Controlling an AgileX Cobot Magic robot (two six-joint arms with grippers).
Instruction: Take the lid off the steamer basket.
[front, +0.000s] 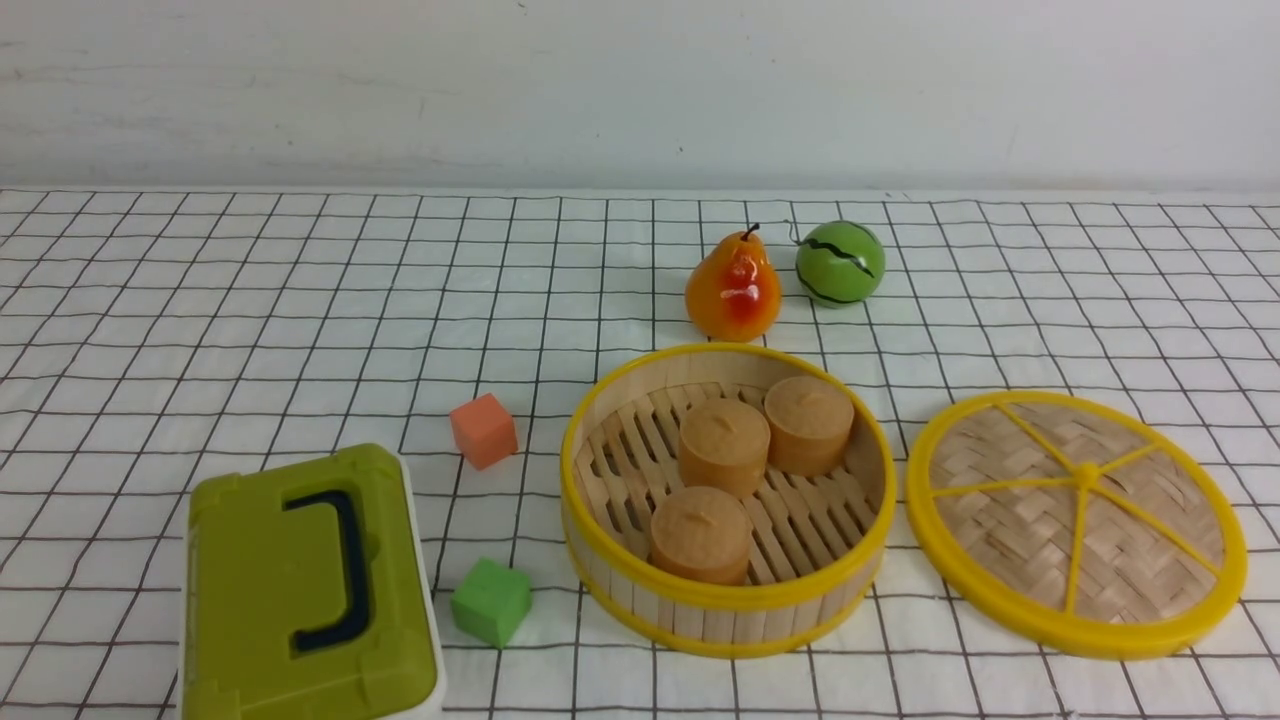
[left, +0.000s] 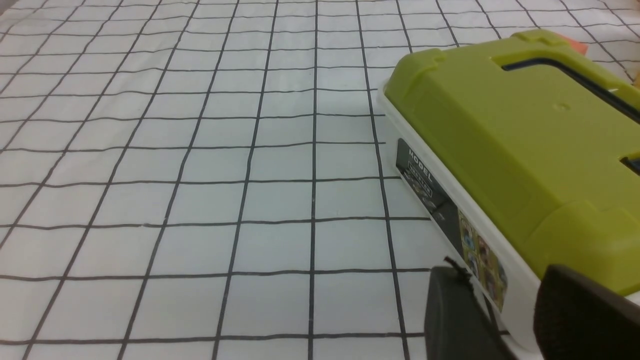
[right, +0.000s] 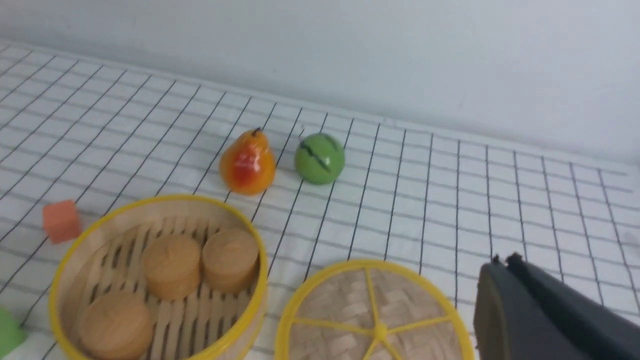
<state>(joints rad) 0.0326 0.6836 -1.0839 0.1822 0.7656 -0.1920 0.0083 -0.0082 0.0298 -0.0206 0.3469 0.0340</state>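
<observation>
The steamer basket (front: 700, 618) stands uncovered at the table's middle, with three round tan buns (front: 722, 446) on its slatted floor. Flat on the cloth just to its right lies the lid (front: 1020, 530), woven bamboo with a yellow rim and spokes. Neither gripper shows in the front view. In the right wrist view my right gripper (right: 504, 261) is shut and empty, raised just beside the lid (right: 345, 315); the basket (right: 165, 199) is farther off. My left gripper (left: 520, 310) is open next to the olive-green box, holding nothing.
An olive-green box (front: 300, 590) with a dark handle sits front left. An orange cube (front: 483, 430) and a green cube (front: 490, 601) lie between it and the basket. A pear (front: 733, 285) and a green ball (front: 840, 262) stand behind the basket.
</observation>
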